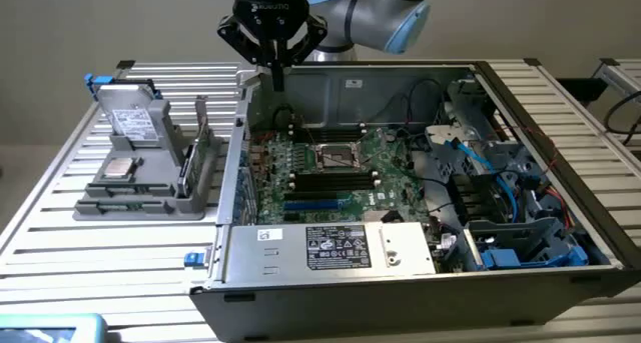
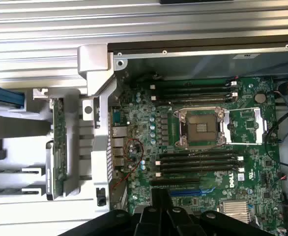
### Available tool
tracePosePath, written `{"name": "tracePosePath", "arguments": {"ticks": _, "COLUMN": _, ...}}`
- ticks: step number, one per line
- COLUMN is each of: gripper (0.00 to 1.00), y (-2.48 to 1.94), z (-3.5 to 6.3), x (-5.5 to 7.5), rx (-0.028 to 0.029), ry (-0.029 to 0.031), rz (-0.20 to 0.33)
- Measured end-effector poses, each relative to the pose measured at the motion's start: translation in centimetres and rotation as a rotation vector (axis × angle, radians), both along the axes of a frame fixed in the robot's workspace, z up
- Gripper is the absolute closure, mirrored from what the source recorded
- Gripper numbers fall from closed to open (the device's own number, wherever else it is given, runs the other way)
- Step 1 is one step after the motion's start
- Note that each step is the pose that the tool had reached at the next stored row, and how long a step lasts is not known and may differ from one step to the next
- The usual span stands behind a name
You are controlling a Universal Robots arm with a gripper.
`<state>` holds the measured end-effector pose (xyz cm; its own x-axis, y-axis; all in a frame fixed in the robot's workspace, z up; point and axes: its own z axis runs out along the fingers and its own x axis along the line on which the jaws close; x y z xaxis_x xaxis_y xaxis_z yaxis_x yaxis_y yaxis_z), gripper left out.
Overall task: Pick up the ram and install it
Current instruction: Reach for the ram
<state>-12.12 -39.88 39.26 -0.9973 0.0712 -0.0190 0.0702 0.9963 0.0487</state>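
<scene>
My pincer hangs over the rear corner of the open computer case, on the exterior view's left. Its fingers are pressed together with nothing between them, so I hold nothing. The ram is not yet picked up: it stands on its long edge in a slot of the grey holder, just outside the case wall and below and to one side of me. I judge it is kept upright like that so its top edge is free to be pinched from above. In the wrist view its long, low slot is at the lower left edge. A silver drive leans in the same holder. Inside the case the motherboard lies flat and face up. The black memory slots run in rows on both sides of the processor socket, and look empty and reachable from overhead. The labelled power supply sits along the near wall. Everything rests on a table of aluminium slats, with a plain pale wall behind it.
</scene>
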Motion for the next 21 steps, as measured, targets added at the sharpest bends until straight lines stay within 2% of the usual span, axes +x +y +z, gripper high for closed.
{"name": "tracePosePath", "arguments": {"ticks": 13, "gripper": 0.89, "y": -0.02, "z": 0.00, "x": 0.0, "rx": 0.0001, "ry": 0.0000, "rz": 0.000}}
{"name": "tracePosePath", "arguments": {"ticks": 15, "gripper": 0.89, "y": -0.23, "z": 0.01, "x": 0.0, "rx": -0.0002, "ry": 0.0002, "rz": 0.000}}
{"name": "tracePosePath", "arguments": {"ticks": 18, "gripper": 0.89, "y": -0.84, "z": -0.01, "x": -0.2, "rx": 0.0001, "ry": -0.0001, "rz": 0.000}}
{"name": "tracePosePath", "arguments": {"ticks": 21, "gripper": 0.89, "y": -1.14, "z": -0.01, "x": -1.1, "rx": 0.0011, "ry": 0.0000, "rz": 0.000}}
